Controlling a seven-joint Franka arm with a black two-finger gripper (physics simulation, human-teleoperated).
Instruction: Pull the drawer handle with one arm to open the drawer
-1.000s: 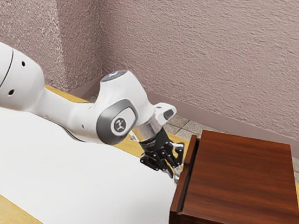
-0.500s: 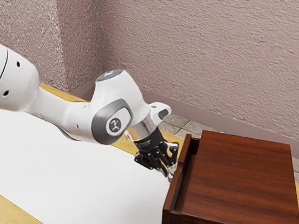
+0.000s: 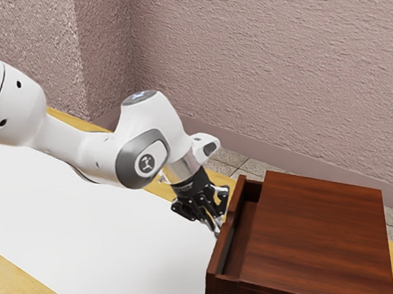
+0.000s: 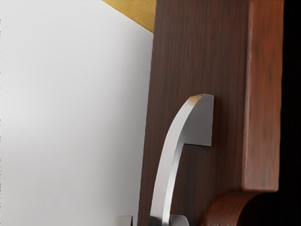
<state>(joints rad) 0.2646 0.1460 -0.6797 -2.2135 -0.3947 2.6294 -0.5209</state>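
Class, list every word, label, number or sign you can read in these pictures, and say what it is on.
No readable words or numbers.
Small white emblem on a grey joint cap: a mark, not legible text.
Drawer, handle and cabinet: unmarked.

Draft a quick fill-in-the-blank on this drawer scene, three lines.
1. The drawer is partly ____.
2. The gripper is at the drawer's curved metal ____.
3. The cabinet stands on a ____ table.
Missing words: open; handle; white.
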